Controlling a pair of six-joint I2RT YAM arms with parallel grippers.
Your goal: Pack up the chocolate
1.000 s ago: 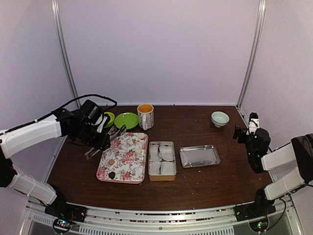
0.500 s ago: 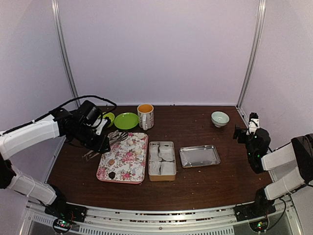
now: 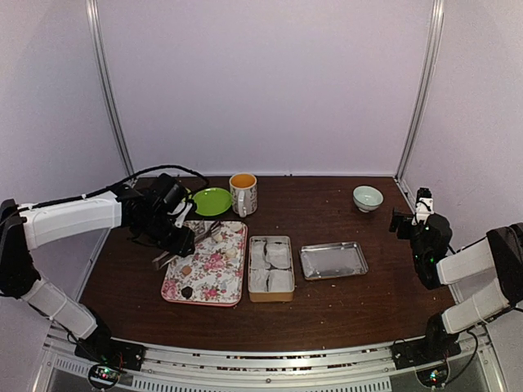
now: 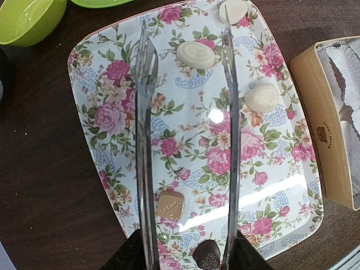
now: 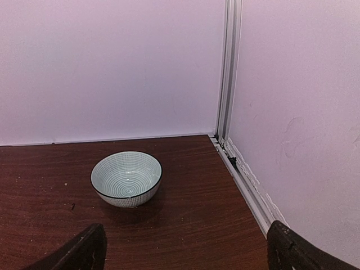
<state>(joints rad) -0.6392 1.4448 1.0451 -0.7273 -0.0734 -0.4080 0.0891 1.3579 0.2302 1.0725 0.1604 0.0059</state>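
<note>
Left gripper [image 3: 178, 235], half-closed on metal tongs [image 4: 147, 140], has moved in from 9 o'clock over the floral tray [image 3: 227, 276], nearing the chocolate [image 3: 187, 291] at its 7 o'clock corner; right gripper [image 5: 188, 252] gapes empty.

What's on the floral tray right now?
Three cream ovals, a tan square and the chocolate on the floral tray. The tongs cover two thin strips; anything under them is hidden.

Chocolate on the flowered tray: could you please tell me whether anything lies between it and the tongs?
Nothing visible does. The chocolate lies bare, seen between the arms of the tongs; a tan sweet sits beside it.
</note>
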